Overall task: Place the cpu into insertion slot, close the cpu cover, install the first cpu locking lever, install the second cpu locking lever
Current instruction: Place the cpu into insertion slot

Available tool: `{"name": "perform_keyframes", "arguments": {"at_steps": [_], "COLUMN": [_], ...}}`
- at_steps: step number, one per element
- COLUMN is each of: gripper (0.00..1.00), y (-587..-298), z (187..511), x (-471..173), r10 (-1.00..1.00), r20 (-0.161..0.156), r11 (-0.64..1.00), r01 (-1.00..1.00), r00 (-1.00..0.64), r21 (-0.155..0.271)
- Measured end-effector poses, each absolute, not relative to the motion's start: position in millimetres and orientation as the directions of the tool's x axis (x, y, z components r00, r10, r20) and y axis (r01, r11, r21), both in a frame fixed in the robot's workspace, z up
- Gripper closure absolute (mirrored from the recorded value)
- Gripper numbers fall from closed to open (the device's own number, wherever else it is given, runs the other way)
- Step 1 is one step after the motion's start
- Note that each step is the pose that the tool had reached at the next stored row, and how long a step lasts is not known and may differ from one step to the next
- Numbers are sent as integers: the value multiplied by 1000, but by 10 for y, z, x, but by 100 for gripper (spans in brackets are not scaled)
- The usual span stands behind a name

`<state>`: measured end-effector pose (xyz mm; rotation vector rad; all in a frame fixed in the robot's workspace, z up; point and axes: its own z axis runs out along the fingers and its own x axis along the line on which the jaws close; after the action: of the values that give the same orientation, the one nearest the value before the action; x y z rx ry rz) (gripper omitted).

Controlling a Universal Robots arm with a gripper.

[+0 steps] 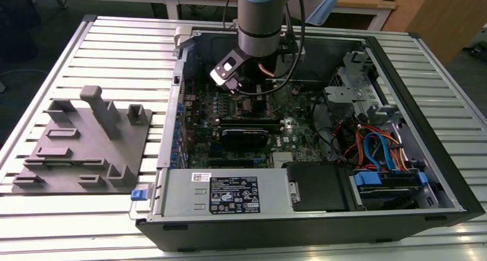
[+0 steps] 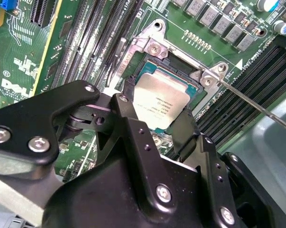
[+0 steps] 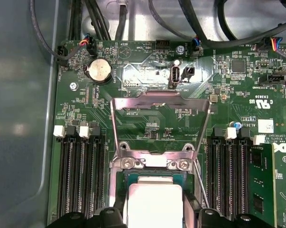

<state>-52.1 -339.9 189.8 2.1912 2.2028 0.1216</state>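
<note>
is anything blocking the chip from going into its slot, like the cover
Nothing visible does. The cover is swung open off the slot, and the chip is right at it; whether it is seated I cannot tell.

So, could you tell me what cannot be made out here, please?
- Second wrist view: the gripper covers part of the cpu, so its seating in the insertion slot is unclear.
- First wrist view: the picture's edge cuts off the cpu.
- Exterior view: the arm hides the insertion slot.
</note>
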Motion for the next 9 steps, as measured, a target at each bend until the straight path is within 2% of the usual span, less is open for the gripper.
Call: {"name": "perform_keyframes", "arguments": {"at_steps": [9], "gripper": [45], "y": [-3398], "z": [1867], "x": [-520], "r10": [999], "r20": [33], "r11": [4], "r01": [997], "r00": [-6], "r21": [79]}}
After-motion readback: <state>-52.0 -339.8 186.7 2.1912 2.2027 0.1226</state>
